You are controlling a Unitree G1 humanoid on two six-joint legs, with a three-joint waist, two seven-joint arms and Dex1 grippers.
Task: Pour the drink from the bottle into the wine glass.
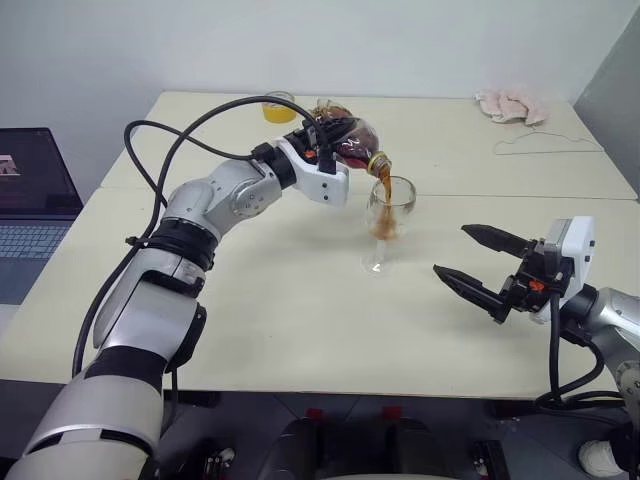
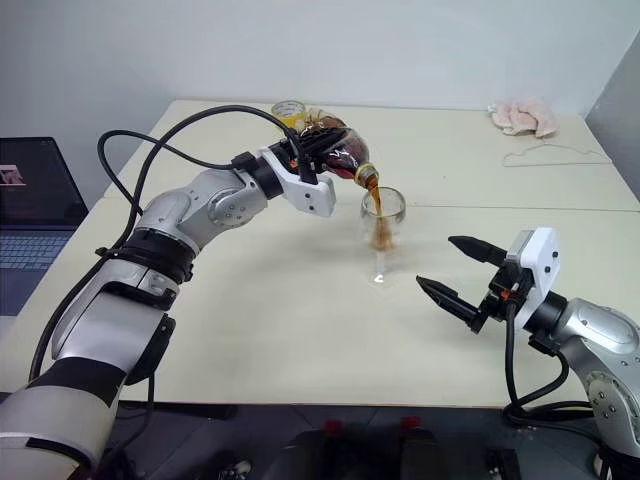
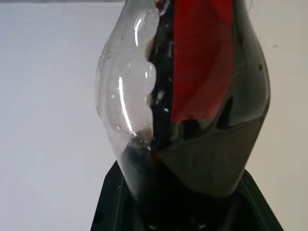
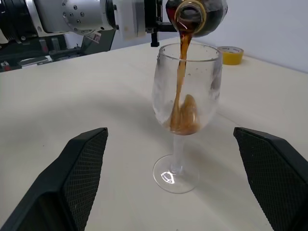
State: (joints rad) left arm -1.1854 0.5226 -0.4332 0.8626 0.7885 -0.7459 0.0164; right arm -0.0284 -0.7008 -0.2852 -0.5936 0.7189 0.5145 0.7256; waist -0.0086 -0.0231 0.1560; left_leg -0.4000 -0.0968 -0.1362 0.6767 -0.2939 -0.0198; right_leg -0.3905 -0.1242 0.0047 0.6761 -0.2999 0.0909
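My left gripper point(image 1: 325, 140) is shut on the bottle point(image 1: 350, 143), which is tipped with its open mouth over the wine glass point(image 1: 388, 222). A thin stream of the dark brown drink point(image 4: 182, 72) runs from the mouth into the bowl, where a little brown liquid has gathered at the bottom. The glass stands upright on the pale table point(image 1: 300, 320). Up close, the left wrist view has the bottle point(image 3: 192, 96) with its red label and dark liquid. My right gripper point(image 1: 478, 265) hangs open to the right of the glass, apart from it, its fingers point(image 4: 82, 168) wide on either side in the right wrist view.
A yellow tape roll point(image 1: 279, 106) lies at the back of the table behind the bottle. A pink cloth point(image 1: 512, 103) and a thin wire hanger point(image 1: 545, 143) lie at the back right. An open laptop point(image 1: 30, 200) stands off the table's left side.
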